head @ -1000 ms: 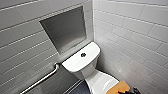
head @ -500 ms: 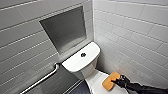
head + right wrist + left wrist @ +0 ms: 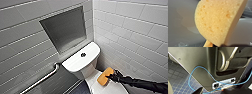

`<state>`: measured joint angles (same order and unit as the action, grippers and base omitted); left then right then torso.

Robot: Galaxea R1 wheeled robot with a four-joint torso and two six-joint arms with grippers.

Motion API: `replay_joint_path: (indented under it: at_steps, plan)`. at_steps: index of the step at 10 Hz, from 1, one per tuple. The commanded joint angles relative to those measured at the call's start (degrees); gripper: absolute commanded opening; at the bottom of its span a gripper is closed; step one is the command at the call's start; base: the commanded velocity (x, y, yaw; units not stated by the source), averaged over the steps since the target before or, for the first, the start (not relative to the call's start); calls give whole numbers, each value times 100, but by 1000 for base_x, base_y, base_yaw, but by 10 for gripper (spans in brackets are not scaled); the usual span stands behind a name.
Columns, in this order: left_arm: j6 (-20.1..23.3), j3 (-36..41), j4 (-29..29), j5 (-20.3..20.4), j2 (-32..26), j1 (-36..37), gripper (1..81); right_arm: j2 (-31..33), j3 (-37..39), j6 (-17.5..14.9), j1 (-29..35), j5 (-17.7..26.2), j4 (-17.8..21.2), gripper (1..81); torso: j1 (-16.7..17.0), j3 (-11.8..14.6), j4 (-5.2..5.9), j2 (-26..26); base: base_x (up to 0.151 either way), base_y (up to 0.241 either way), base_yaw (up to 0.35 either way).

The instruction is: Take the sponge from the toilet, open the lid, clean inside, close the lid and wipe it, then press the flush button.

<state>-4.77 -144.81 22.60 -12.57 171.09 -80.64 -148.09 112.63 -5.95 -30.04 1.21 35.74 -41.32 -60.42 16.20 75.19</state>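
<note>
Reading across from the left: the grab bar is running along the tiled wall. My left arm is hanging low beside my own base, over the dark floor tiles and well apart from the toilet. Whether the left gripper is apart or together, I cannot tell. Moving on to the cistern top, the flush button is sitting dead centre. Just in front and below, the lid is lying down over the bowl. At its right rear edge I am clamping the sponge in my right gripper, which is gripping its right-hand side. Its long axis is slanting from the lid up toward the right wall. The lid is lying below and left of my grip, so I am judging the right arm far the nearer.
</note>
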Motion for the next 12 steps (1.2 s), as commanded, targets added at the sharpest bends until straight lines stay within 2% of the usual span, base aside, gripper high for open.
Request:
replay_joint_path:
  at_steps: [1,3,5,8,12]
  plan:
    - [2,14,-72,-492,-128,-71,811,-916,924,6,-130,-32,108,10,0,0,0,0,0,0,0]
    - [2,32,-89,-492,-198,-105,811,-1225,1602,15,-578,-129,100,10,0,0,0,0,0,0,0]
    - [2,32,-89,-501,-189,-115,811,-1050,1621,24,-771,-235,108,10,0,0,0,0,0,0,0]
    - [2,32,-89,-501,-163,-123,811,-646,1288,24,-1474,-322,108,10,0,0,0,0,0,0,0]
    - [2,32,-72,-509,-119,-123,811,171,357,32,-2696,-972,108,10,0,0,0,2,0,0,0]
